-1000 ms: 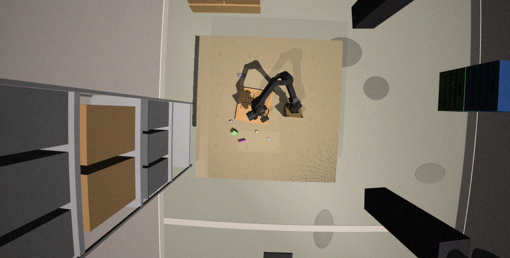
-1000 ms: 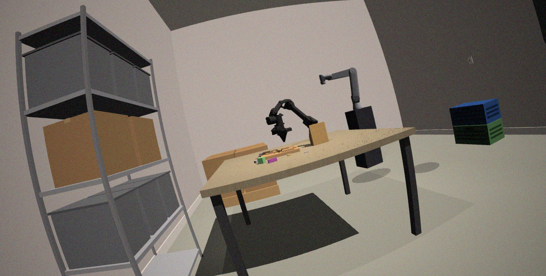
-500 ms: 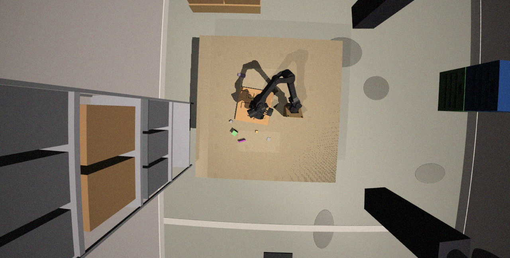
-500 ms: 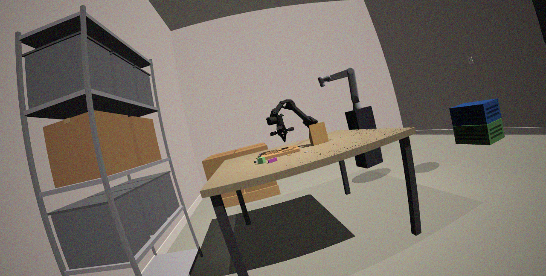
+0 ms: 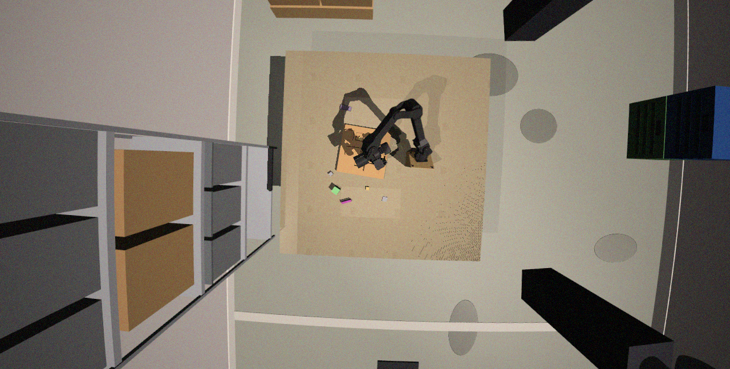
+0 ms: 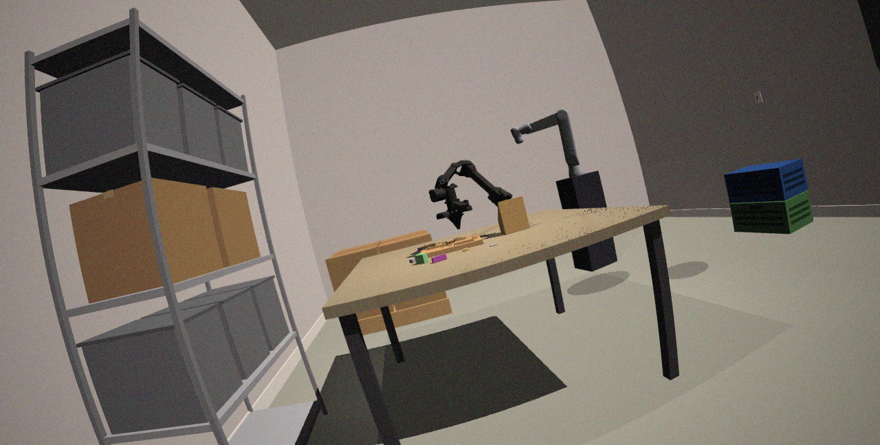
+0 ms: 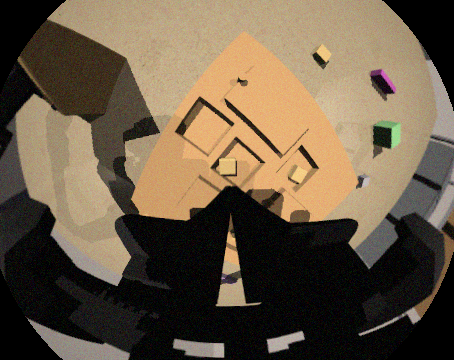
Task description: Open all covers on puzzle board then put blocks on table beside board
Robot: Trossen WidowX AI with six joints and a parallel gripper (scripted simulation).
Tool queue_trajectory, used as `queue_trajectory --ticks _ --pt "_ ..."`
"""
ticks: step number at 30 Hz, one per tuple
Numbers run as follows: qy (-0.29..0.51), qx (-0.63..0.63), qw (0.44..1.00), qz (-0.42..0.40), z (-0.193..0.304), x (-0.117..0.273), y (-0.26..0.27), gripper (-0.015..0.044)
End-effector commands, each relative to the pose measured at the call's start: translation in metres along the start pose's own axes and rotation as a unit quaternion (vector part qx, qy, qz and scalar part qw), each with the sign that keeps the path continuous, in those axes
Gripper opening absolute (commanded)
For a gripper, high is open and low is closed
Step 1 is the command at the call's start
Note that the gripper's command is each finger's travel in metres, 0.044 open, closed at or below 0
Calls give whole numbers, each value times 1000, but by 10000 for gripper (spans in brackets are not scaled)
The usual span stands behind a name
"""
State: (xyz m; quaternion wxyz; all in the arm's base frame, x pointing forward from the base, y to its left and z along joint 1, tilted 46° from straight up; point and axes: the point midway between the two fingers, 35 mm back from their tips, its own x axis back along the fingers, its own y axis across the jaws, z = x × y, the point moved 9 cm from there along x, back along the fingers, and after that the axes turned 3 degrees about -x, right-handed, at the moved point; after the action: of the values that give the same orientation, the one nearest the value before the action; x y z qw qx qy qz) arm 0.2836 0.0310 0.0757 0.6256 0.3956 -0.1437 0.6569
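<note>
The orange puzzle board (image 5: 376,174) (image 7: 332,165) lies on the table with its recesses facing up. In the wrist view, one cream block (image 7: 227,166) shows in a square recess near the middle, and another cream block (image 7: 298,174) shows in a recess to the right. The square recess at the upper left looks empty. A small cream block (image 5: 366,187) (image 7: 323,54) rests on the table clear of the board. My gripper (image 6: 457,226) (image 7: 230,191) is shut and empty, raised above the board. It hides the board's near part in the wrist view; cover positions there cannot be told.
A green cube (image 5: 335,190) (image 7: 389,134), a magenta block (image 5: 345,200) (image 7: 383,81) and a small grey block (image 5: 330,173) (image 7: 363,181) lie beside the board. A pale piece (image 5: 384,198) and a purple block (image 5: 345,108) lie farther off. The arm stands on a brown box (image 6: 513,215).
</note>
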Motion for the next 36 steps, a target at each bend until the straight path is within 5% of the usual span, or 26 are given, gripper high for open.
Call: queue_trajectory --ticks 1,36 --pt "2 50 999 1 1 0 0 0" --pt "3 50 999 0 0 -61 1 0"
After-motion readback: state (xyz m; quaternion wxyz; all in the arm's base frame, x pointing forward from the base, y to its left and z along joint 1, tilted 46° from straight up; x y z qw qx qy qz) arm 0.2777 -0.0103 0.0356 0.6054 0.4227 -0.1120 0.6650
